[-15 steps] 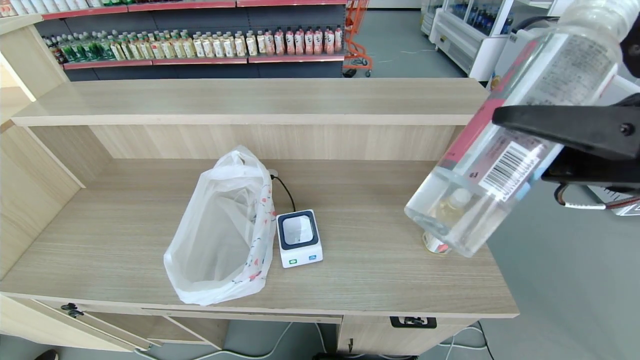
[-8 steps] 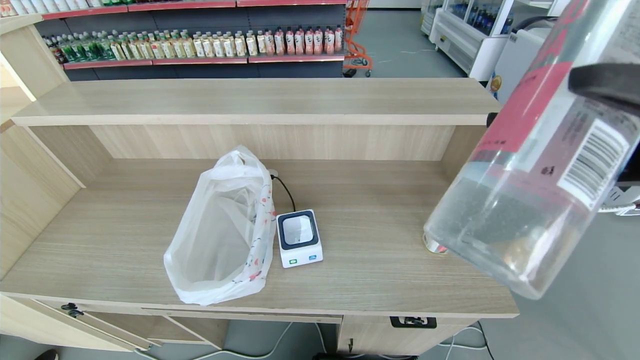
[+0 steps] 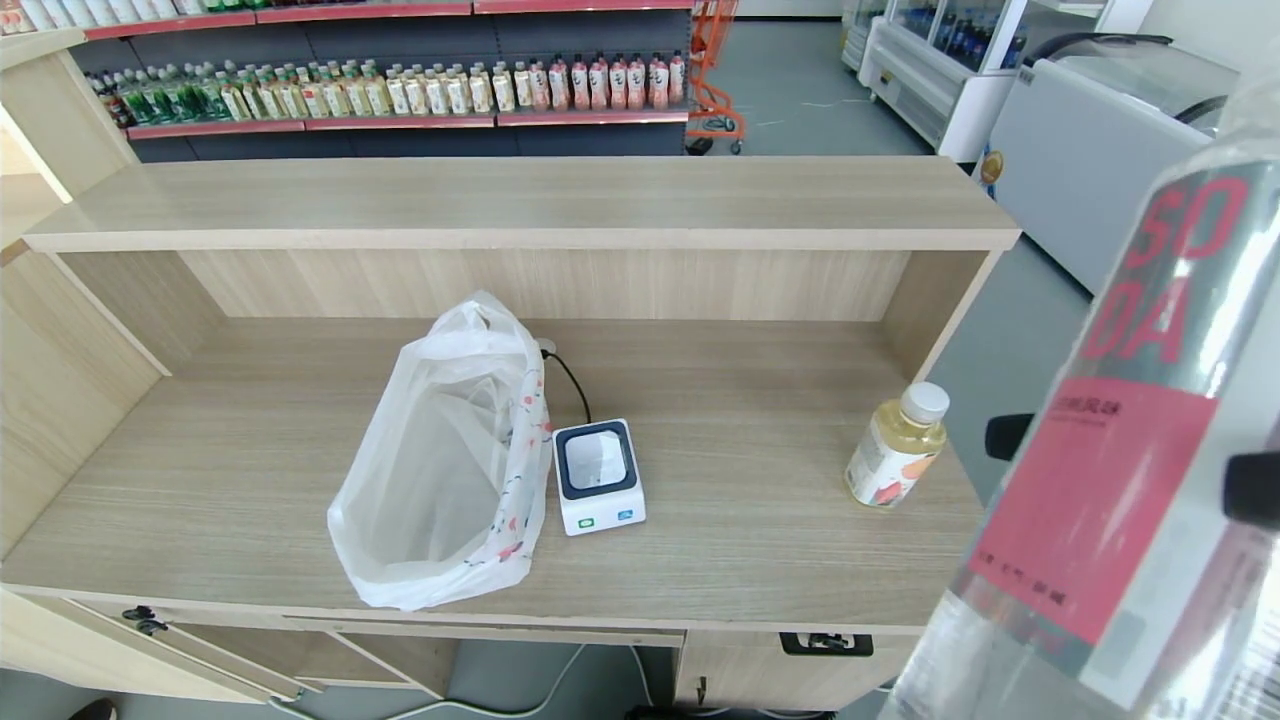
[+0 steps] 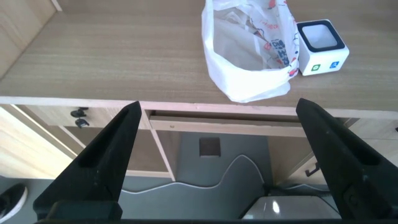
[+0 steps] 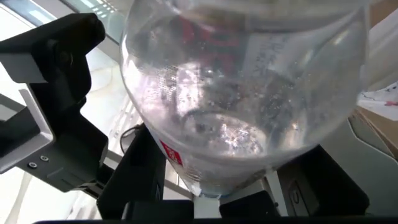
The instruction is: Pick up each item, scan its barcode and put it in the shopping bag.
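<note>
A clear soda bottle [image 3: 1110, 470] with a pink label hangs close to the head camera at the right, off the counter's right end, and my right gripper [image 3: 1130, 465] is shut on it. In the right wrist view the bottle's round base [image 5: 242, 93] sits between the black fingers [image 5: 59, 68]. A small yellow juice bottle [image 3: 897, 445] stands upright near the counter's right edge. The white shopping bag [image 3: 440, 470] lies open mid-counter, and the white barcode scanner [image 3: 598, 475] sits just right of it. My left gripper [image 4: 211, 162] hangs open and empty higher than the counter's front edge, near the bag [image 4: 249, 56] and scanner [image 4: 321, 39].
The wooden counter [image 3: 750, 520] has a raised back shelf [image 3: 500, 200] and side walls. A black cable [image 3: 572, 385] runs from the scanner to the back wall. Bare counter lies between the scanner and the juice bottle.
The right gripper has carried the soda bottle right and nearer the head camera, uncovering the juice bottle. The bottle has turned, so its pink label faces the camera instead of the barcode.
</note>
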You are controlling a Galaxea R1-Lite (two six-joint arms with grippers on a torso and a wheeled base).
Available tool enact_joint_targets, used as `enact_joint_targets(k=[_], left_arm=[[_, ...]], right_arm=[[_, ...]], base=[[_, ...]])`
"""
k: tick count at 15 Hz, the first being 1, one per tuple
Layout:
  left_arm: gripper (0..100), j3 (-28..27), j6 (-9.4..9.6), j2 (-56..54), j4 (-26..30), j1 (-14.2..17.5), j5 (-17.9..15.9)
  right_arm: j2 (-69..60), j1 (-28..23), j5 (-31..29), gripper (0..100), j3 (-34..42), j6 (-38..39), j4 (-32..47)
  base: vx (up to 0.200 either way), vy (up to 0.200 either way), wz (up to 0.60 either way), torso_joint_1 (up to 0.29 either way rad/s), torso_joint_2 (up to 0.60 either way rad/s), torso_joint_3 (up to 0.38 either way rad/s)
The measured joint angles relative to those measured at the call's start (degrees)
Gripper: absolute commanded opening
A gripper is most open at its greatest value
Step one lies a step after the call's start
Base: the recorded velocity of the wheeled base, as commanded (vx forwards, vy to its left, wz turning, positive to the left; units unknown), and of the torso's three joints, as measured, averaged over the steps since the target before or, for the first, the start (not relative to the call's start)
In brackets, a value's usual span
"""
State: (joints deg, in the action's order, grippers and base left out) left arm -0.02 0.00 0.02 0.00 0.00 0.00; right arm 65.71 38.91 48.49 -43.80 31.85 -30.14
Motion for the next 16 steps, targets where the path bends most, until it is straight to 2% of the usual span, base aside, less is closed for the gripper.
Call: enact_joint_targets(k=[1,5,9,12,16], left_arm=[[100,0.0,0.0,0.0,0.0,0.0,0.0],[100,0.0,0.0,0.0,0.0,0.0,0.0],[100,0.0,0.0,0.0,0.0,0.0,0.0],[100,0.0,0.0,0.0,0.0,0.0,0.0],[100,0.0,0.0,0.0,0.0,0.0,0.0]], right_arm=[[0.1,0.3,-0.9,0,0.1,-0.5,0.0],[1.8,3.5,-10.3,0,-0.4,-4.4,0.1],[3.4,8.9,-18.6,0,-1.2,-5.4,1.5],[3.8,12.3,-21.6,0,-1.3,-5.8,2.0],[4.0,13.4,-21.9,0,-1.3,-6.4,2.0]], base=[[0.0,0.0,0.0,0.0,0.0,0.0],[0.0,0.0,0.0,0.0,0.0,0.0],[0.0,0.0,0.0,0.0,0.0,0.0],[0.0,0.0,0.0,0.0,0.0,0.0],[0.0,0.0,0.0,0.0,0.0,0.0]])
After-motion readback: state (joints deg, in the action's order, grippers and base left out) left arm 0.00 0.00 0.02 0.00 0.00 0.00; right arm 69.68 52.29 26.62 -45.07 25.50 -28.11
